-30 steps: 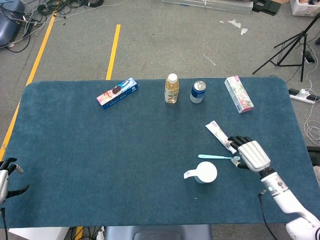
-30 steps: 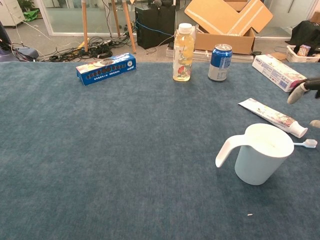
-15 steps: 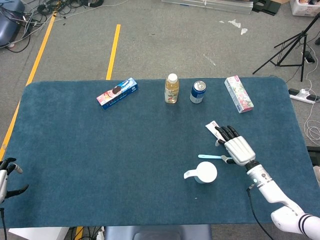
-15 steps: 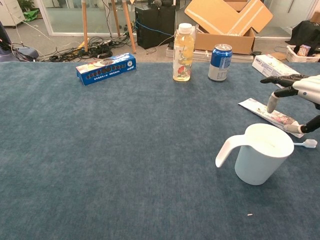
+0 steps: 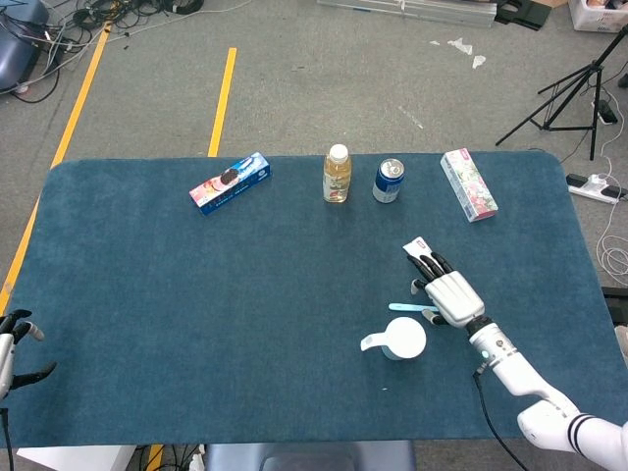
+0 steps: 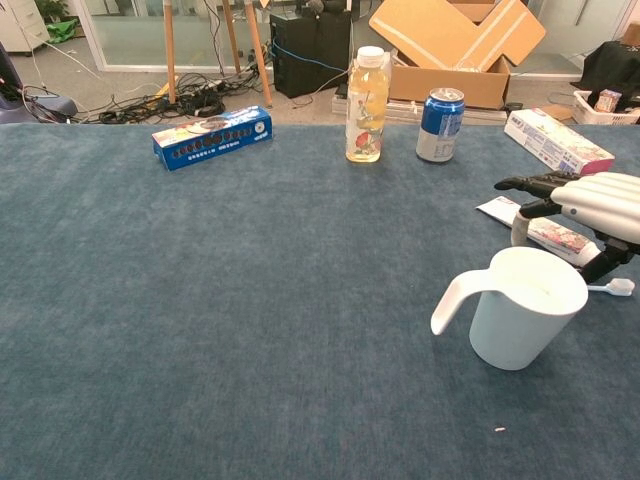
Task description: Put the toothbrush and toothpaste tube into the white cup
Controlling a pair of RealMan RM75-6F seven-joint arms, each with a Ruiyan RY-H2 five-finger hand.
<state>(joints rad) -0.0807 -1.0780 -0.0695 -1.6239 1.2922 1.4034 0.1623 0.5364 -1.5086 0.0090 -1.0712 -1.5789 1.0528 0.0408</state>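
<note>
Right hand (image 5: 449, 294) now over the toothpaste tube (image 6: 552, 235), closer to the white cup (image 5: 402, 340) than half a second ago, and much closer than a second ago, when over by the toothbrush (image 5: 410, 307) end. Fingers spread flat and pointing away, holding nothing. Tube lying flat on the blue desk (image 5: 196, 314), just behind the cup, with only the far end peeking out past the fingertips from above. Toothbrush lying flat too, between tube and cup, one end under the palm, that same end sticking out past the cup in the chest view. Cup upright, nothing inside as far as can be seen. Left hand (image 5: 15, 348) raised above the desk corner, far off, fingers apart, holding nothing. Looks like getting ready to grab the tube first, so both things still waiting to go in. Biscuit box (image 5: 231, 183), juice bottle (image 5: 337, 174), can (image 5: 389, 181) and pink box (image 5: 468, 183) along the back, not in the way.
</note>
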